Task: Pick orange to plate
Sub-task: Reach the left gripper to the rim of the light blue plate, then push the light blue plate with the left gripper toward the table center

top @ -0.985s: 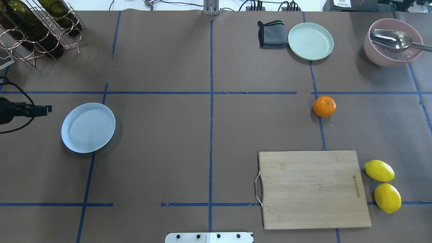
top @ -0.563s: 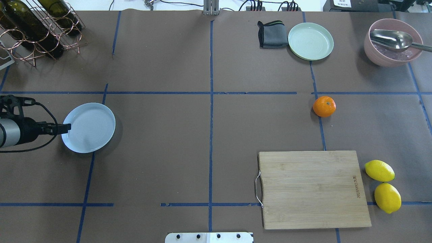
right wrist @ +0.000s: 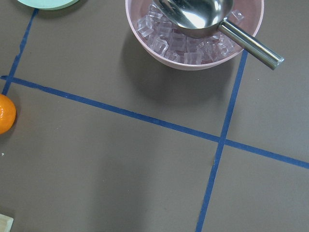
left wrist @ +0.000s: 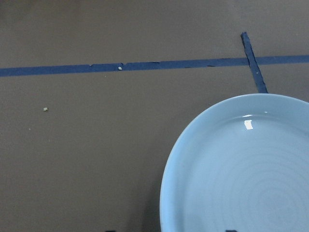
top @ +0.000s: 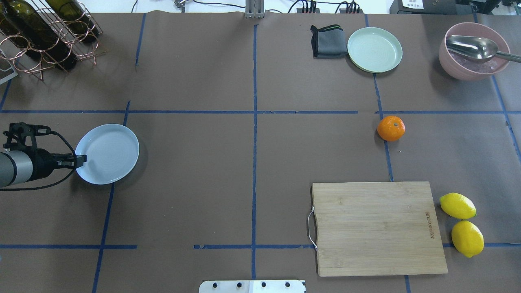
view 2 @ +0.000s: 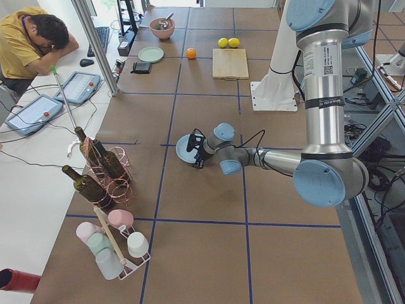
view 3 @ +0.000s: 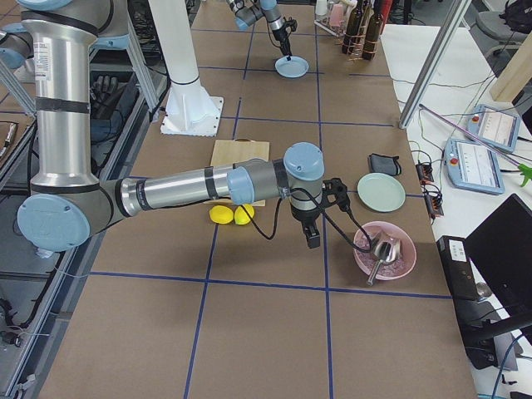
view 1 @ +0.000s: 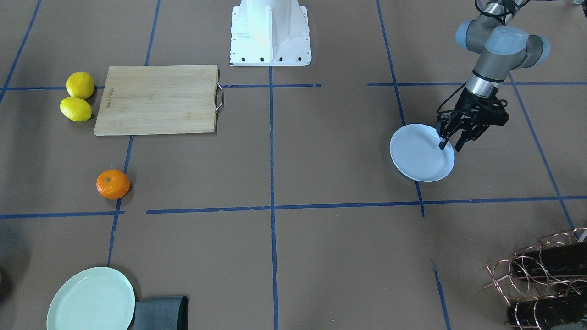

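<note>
The orange (top: 390, 128) lies alone on the brown table, right of centre; it also shows at the left in the front view (view 1: 113, 184) and at the left edge of the right wrist view (right wrist: 5, 113). The white-bluish plate (top: 108, 154) sits on the left side. My left gripper (top: 82, 160) is open at the plate's left rim, one finger over the plate (view 1: 419, 158) and one outside it. The left wrist view shows that rim (left wrist: 164, 203) close below. My right gripper (view 3: 314, 239) hangs near the pink bowl; it is wide open.
A pale green plate (top: 374, 49) and a grey cloth (top: 327, 41) lie at the far right. A pink bowl (top: 456, 65) holds ice and a metal scoop. A wooden cutting board (top: 376, 228) and two lemons (top: 457, 205) sit near right. A bottle rack (top: 44, 32) stands far left.
My left arm has come in from the left edge and moved nearer, bringing its gripper to the plate's left rim. The orange has not moved.
</note>
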Controlling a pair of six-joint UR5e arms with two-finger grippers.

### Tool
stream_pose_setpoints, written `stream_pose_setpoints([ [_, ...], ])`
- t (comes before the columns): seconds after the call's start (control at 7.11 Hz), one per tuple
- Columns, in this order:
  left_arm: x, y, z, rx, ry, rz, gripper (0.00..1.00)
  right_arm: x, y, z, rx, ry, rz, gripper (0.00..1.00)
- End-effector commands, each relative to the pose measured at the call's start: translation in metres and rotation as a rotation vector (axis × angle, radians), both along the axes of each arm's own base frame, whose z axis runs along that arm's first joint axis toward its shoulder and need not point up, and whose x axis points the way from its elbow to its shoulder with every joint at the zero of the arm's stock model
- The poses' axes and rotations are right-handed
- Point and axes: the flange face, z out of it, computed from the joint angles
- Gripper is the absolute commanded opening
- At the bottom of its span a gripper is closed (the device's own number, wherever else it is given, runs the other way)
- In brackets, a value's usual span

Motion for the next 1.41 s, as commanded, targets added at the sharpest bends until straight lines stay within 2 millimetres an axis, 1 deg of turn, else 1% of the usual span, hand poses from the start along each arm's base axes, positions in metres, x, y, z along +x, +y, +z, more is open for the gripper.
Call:
stream_pose_setpoints([
  [0.0, 0.001, 0.000, -0.012, 0.014, 0.018, 0.012, 0.00, 0.000, 0.000, 0.001, -0.001, 0.000, 0.000, 1.00],
  [0.14, 0.008, -0.005, -0.026, 0.029, 0.039, 0.015, 0.00, 0.000, 0.000, 0.000, 0.000, 0.000, 0.000, 1.00],
  [0.28, 0.011, -0.006, -0.045, 0.046, 0.067, 0.021, 0.00, 0.000, 0.001, 0.001, -0.001, 0.000, 0.000, 1.00],
  [0.42, 0.019, -0.008, -0.070, 0.051, 0.107, 0.053, 0.00, 0.000, 0.002, 0.001, -0.002, -0.001, 0.000, 1.00],
  [0.56, 0.044, -0.027, -0.110, 0.053, 0.124, 0.049, 0.00, 0.000, 0.002, 0.002, -0.003, -0.001, 0.000, 1.00],
  [0.7, 0.085, -0.058, -0.177, 0.040, 0.117, 0.045, 0.00, 0.000, 0.005, 0.003, -0.006, -0.003, -0.001, 1.00],
  [0.84, 0.129, -0.079, -0.239, -0.015, 0.146, 0.025, 0.00, 0.000, 0.006, 0.003, -0.006, -0.003, -0.001, 1.00],
  [0.99, 0.192, -0.083, -0.292, -0.073, 0.175, 0.035, 0.00, 0.000, 0.009, 0.005, -0.011, -0.002, -0.001, 1.00],
  [1.13, 0.240, -0.080, -0.314, -0.126, 0.200, 0.039, 0.00, 0.000, 0.009, 0.006, -0.012, -0.002, -0.001, 1.00],
  [1.27, 0.265, -0.078, -0.316, -0.119, 0.182, 0.023, 0.00, 0.000, 0.009, 0.006, -0.012, -0.002, -0.001, 1.00],
])
